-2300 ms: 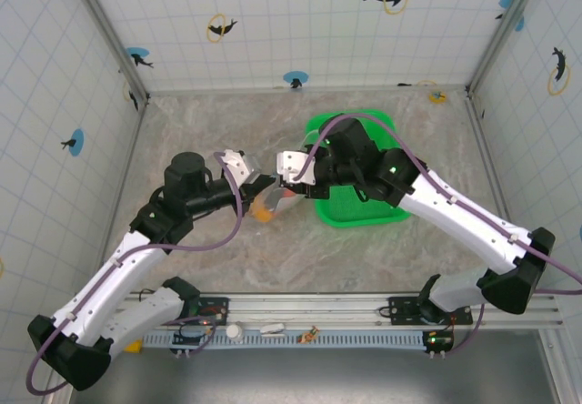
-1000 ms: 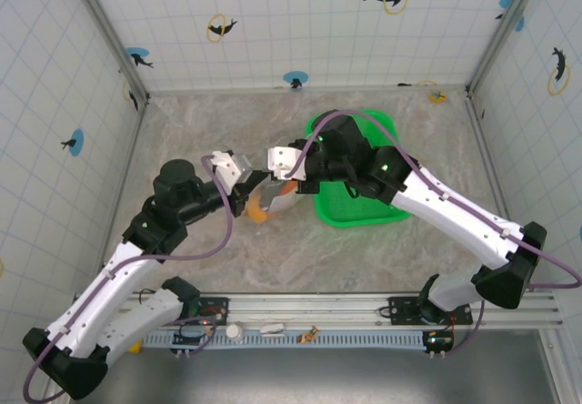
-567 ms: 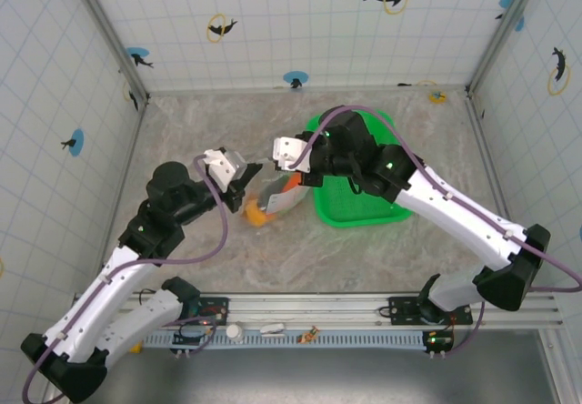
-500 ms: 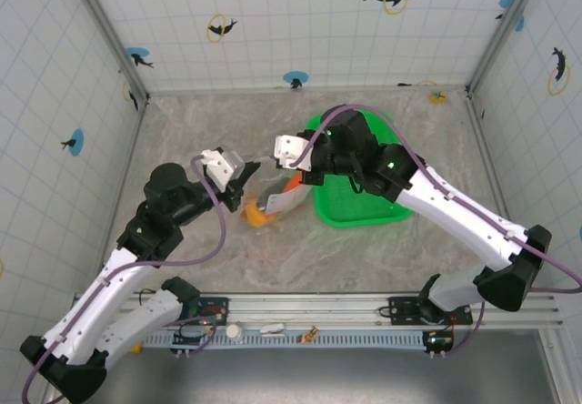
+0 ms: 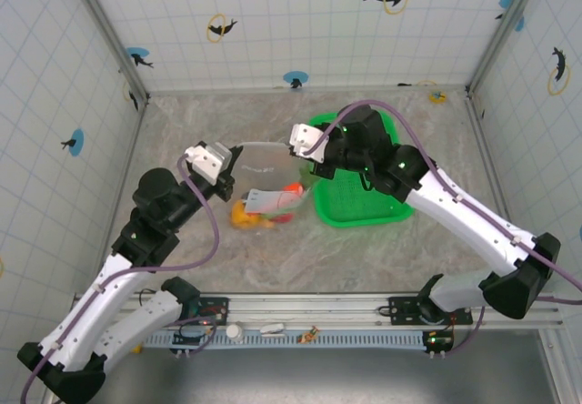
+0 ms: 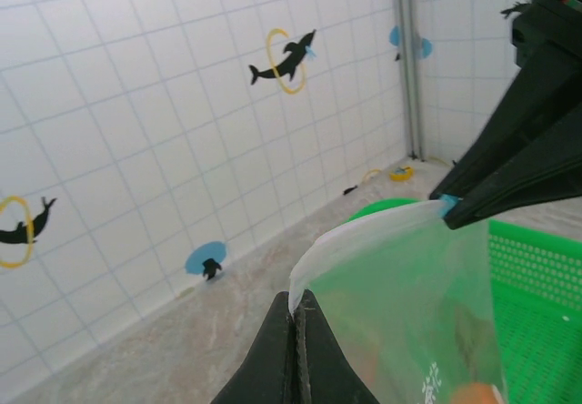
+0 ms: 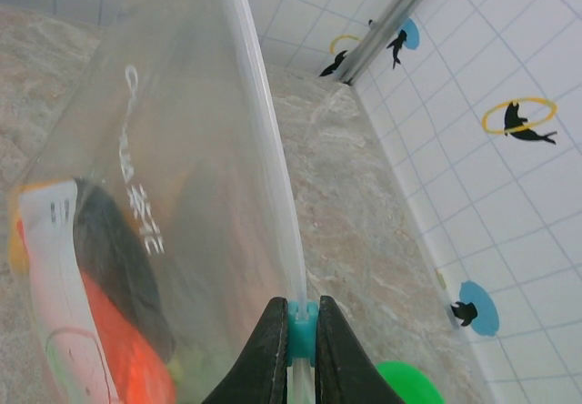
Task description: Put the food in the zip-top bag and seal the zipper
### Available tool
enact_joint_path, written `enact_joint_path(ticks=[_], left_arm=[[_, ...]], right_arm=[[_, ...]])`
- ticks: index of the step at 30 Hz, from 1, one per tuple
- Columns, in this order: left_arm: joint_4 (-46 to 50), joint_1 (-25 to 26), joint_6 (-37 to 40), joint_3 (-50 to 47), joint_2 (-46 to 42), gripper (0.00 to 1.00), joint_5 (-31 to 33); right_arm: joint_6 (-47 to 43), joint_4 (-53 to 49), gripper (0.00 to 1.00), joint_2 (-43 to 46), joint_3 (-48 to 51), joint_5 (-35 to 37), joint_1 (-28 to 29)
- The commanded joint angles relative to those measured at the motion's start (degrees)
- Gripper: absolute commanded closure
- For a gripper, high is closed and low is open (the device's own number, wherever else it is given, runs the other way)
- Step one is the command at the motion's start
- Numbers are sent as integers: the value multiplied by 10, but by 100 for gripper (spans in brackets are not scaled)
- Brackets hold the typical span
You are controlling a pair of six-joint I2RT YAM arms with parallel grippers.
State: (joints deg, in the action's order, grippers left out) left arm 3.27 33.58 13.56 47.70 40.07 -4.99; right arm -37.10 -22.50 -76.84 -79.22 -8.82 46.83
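At frame centre the floppy, slippery-looking zip-top bag sags with food — left gripper clamps its corner, right gripper the slider.

Through the floppy clear plastic bag the small toy food pieces look smeared, hard to tell apart, and cut by the lower edge. The right arm covers part of the green mesh basket.

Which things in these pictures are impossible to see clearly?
- Zipper: right wrist view, top edge cuts it off; whether sealed is unclear.
- Food: right wrist view, blurred through the bag, cut by the bottom edge.
- Basket: top view, right arm covers much of it.
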Motion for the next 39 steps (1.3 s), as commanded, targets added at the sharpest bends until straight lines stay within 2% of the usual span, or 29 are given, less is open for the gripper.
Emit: enact_joint_path(ticks=[1,9,14,19,21,23,26,29,31,35,39], left_arm=[[-89,-4,7,4,-27,100,110],[-105,-4,14,-7,-30,100,170],[-117,-4,25,-12,-36,100,236],[-112,-4,31,-15,-43,100,259],[-109,-4,26,-20,-43,100,265],[-91,-4,28,-18,-36,100,255],[-50,-4,27,3,-8,100,262],[-89,-4,38,-10,1,100,284],[-106,-5,58,-7,15,100,282],[-111,-5,68,18,54,100,258],[-105,-5,33,1,60,100,158]], right_arm=[[36,0,94,26,37,46,-36],[112,52,95,54,115,42,-93],[140,74,95,63,148,49,-116],[160,94,96,67,170,97,-133],[169,97,95,67,172,90,-136],[177,102,86,67,171,45,-132],[199,121,62,69,171,10,-119],[223,160,52,83,184,-2,-112],[241,181,49,92,190,-5,-114],[262,180,48,97,186,-10,-116],[278,173,48,108,197,7,-118]])
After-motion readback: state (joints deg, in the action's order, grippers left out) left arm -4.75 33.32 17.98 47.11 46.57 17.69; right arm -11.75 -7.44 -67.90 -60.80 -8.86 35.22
